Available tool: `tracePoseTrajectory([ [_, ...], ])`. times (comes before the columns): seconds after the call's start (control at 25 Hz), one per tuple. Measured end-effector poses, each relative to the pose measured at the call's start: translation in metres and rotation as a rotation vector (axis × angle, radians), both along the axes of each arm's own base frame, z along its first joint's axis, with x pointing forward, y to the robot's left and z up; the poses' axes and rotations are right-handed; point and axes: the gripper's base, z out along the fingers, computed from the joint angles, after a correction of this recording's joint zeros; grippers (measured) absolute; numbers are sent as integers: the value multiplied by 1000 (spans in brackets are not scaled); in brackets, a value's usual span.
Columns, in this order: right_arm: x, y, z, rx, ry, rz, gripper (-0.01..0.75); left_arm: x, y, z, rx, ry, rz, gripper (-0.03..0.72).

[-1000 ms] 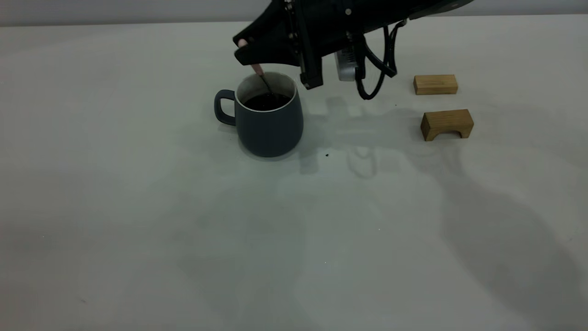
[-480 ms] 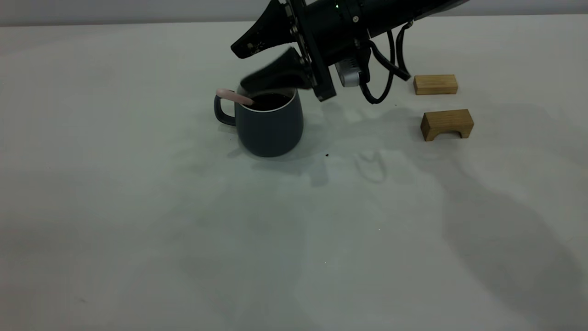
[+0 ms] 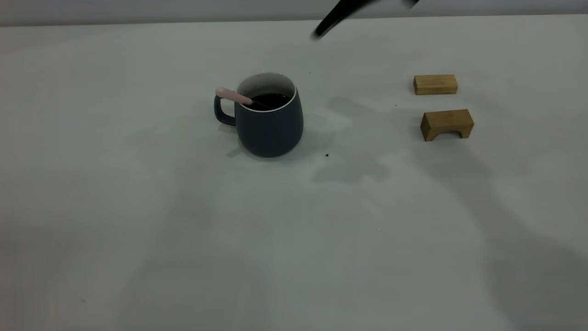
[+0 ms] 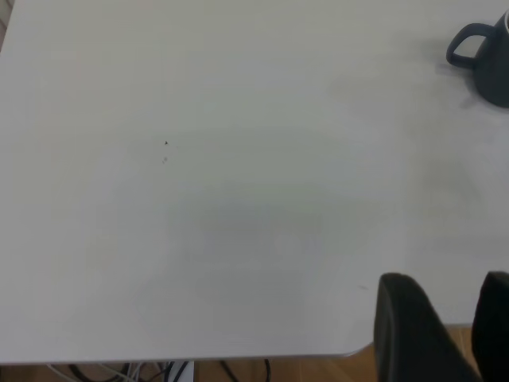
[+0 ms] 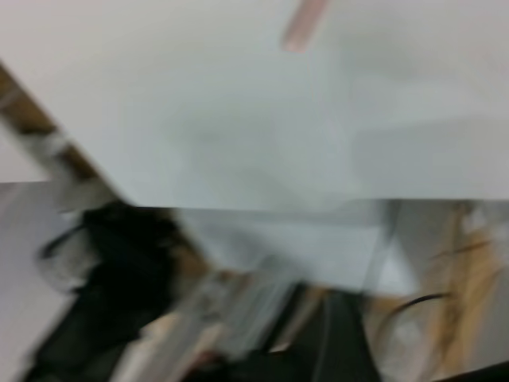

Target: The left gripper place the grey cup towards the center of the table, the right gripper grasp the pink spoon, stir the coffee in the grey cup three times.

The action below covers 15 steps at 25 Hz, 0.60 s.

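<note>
The grey cup (image 3: 271,126) stands upright near the middle of the table (image 3: 138,207), its handle to the left, and shows in the left wrist view as the cup (image 4: 489,68). Dark coffee (image 3: 271,99) fills it. The pink spoon (image 3: 233,96) rests in the cup, its handle leaning over the rim above the cup's handle; nothing holds it. My right gripper (image 3: 321,30) is a blurred dark streak at the top edge, above and right of the cup, open and empty. My left gripper (image 4: 453,286) hangs open over the table's edge, far from the cup.
Two tan wooden blocks lie at the right: a flat one (image 3: 435,84) and an arched one (image 3: 447,124). A small dark speck (image 3: 327,155) sits just right of the cup. Wide bare table lies in front of the cup.
The right gripper let go of the spoon, which tipped onto the cup's left rim, then rose up and to the right almost out of view. The cup stayed put.
</note>
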Motion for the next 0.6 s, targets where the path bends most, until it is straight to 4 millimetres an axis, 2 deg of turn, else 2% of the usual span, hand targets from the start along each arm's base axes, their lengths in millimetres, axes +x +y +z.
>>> tracePoseTrajectory([
  [0.2,-24,-19,75,-84,-227,76,418,0,0,0,0,0,0,270],
  [0.32,-42,-33,114,-153,-428,196,349,0,0,0,0,0,0,270],
  [0.48,-76,-53,153,-246,-624,319,269,0,0,0,0,0,0,270],
  [0.6,-113,-70,161,-296,-672,370,222,0,0,0,0,0,0,270],
])
